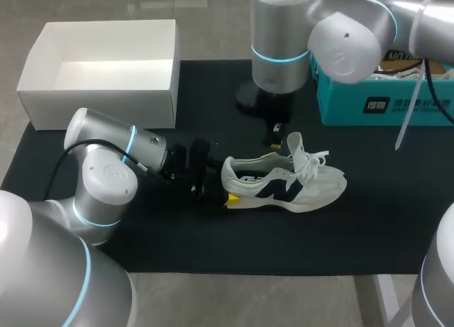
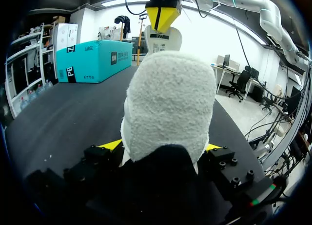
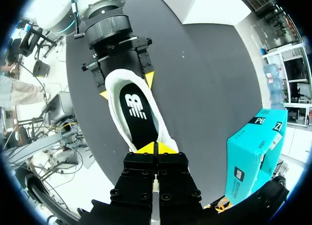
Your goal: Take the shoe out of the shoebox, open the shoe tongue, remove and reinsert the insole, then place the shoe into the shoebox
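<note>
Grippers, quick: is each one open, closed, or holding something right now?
Left gripper: closed on the shoe at its heel.
Right gripper: closed, near the shoe tongue.

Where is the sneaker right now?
In the head view, the sneaker sits centre-right on the black mat, heel in the left gripper, tongue near the right gripper, outside the white box.

Fuzzy cloth heel of the shoe (image 2: 168, 103), matt black mat (image 1: 213, 235), smooth white box (image 1: 99, 93).
</note>
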### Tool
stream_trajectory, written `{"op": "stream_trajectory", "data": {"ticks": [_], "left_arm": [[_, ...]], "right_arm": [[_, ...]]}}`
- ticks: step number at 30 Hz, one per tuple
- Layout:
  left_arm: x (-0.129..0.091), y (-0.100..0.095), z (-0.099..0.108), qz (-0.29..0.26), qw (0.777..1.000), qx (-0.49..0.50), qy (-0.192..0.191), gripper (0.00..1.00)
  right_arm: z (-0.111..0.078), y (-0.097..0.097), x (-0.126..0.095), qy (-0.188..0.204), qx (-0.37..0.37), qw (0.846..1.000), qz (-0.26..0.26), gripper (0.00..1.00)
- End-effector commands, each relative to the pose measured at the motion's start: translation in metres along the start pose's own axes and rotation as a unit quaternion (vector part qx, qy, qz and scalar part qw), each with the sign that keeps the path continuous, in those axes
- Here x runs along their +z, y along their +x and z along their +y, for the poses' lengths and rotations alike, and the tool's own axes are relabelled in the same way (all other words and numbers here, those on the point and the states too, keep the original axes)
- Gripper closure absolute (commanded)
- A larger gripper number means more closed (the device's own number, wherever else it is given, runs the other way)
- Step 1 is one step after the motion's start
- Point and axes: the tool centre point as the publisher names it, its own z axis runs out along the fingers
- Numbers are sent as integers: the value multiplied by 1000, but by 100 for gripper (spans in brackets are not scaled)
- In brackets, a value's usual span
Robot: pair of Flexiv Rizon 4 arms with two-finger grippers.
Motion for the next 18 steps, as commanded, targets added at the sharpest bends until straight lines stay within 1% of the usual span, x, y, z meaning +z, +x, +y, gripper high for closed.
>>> {"op": "stream_trajectory", "data": {"ticks": [1,8,12,18], "left_arm": [[1,-2,1,1,1000,0,-1,100],[1,-2,1,1,1000,0,-1,100],[1,-2,1,1,1000,0,-1,100],[1,-2,1,1,1000,0,-1,100]], "right_arm": [[0,3,5,-19,-2,1000,-9,100],[-4,15,18,-29,-11,999,-15,100],[-10,14,26,-27,-26,999,-33,100],[-9,5,33,-26,-43,998,-41,100]]}}
